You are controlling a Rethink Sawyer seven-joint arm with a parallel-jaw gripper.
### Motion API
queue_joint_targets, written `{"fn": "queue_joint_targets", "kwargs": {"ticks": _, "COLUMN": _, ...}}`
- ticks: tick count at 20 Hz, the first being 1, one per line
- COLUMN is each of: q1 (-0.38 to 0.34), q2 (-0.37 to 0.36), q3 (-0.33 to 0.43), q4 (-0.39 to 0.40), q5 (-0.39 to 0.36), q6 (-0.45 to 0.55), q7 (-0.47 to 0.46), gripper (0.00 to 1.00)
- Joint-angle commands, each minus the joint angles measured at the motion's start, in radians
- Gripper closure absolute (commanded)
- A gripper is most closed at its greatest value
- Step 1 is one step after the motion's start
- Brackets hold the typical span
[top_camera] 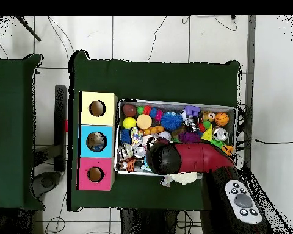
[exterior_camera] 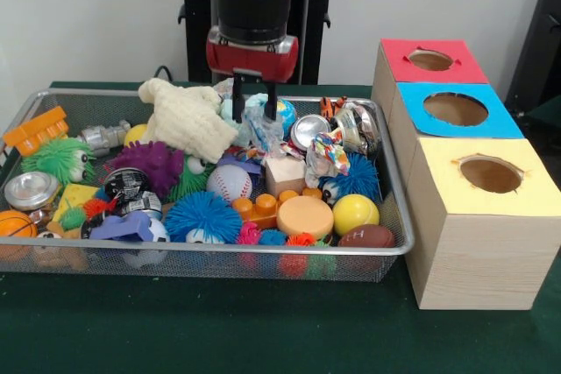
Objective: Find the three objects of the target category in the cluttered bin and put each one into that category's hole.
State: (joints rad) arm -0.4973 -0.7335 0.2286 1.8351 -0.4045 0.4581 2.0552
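The wire bin [exterior_camera: 399, 247] is heaped with toys, and the pictures do not say which kind is wanted. Balls lie along its front: a white baseball [exterior_camera: 229, 183] near the middle, a yellow ball [exterior_camera: 355, 213] and a small brown football [exterior_camera: 366, 236] toward the box end, an orange basketball [exterior_camera: 15, 225] in the opposite corner. Spiky rubber balls crowd between them, a blue one [exterior_camera: 203, 215] at the front, a purple one [exterior_camera: 156, 164] and a green one with eyes [exterior_camera: 58, 159] further along. A peach disc [exterior_camera: 304, 215] sits beside an orange toy brick [exterior_camera: 259, 207], and a cream plush toy [exterior_camera: 186, 117] sprawls across the back, partly covering what lies beneath it. The gripper [exterior_camera: 254, 104] hangs over the back middle of the bin just beside that plush, its two dark fingers [exterior_camera: 237, 102] apart on either side of a crumpled bluish item. Shiny tins [exterior_camera: 308, 131] and a patterned wrapper [exterior_camera: 329, 153] are just past it toward the boxes. Beside the bin stands a wooden box row with three round holes: the red-topped hole [exterior_camera: 430, 59] at the back, the blue-topped hole [exterior_camera: 455, 109] in the middle, the yellow-topped hole [exterior_camera: 491, 174] at the front. From overhead the arm [top_camera: 198, 158] hides much of one long side of the bin.
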Motion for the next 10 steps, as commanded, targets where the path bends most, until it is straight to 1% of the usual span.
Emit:
{"fn": "queue_joint_targets", "kwargs": {"ticks": 1, "q1": -0.034, "q2": -0.146, "q3": 0.099, "q4": 0.096, "q5": 0.105, "q6": 0.166, "q7": -0.033, "gripper": 1.00}}
{"fn": "queue_joint_targets", "kwargs": {"ticks": 4, "q1": -0.036, "q2": -0.191, "q3": 0.107, "q4": 0.107, "q5": 0.141, "q6": 0.208, "q7": -0.051, "gripper": 1.00}}
{"fn": "queue_joint_targets", "kwargs": {"ticks": 6, "q1": -0.031, "q2": -0.211, "q3": 0.110, "q4": 0.118, "q5": 0.164, "q6": 0.225, "q7": -0.046, "gripper": 1.00}}
{"fn": "queue_joint_targets", "kwargs": {"ticks": 8, "q1": -0.014, "q2": -0.226, "q3": 0.105, "q4": 0.140, "q5": 0.176, "q6": 0.208, "q7": -0.023, "gripper": 1.00}}
{"fn": "queue_joint_targets", "kwargs": {"ticks": 10, "q1": 0.005, "q2": -0.221, "q3": 0.101, "q4": 0.148, "q5": 0.181, "q6": 0.187, "q7": 0.001, "gripper": 1.00}}
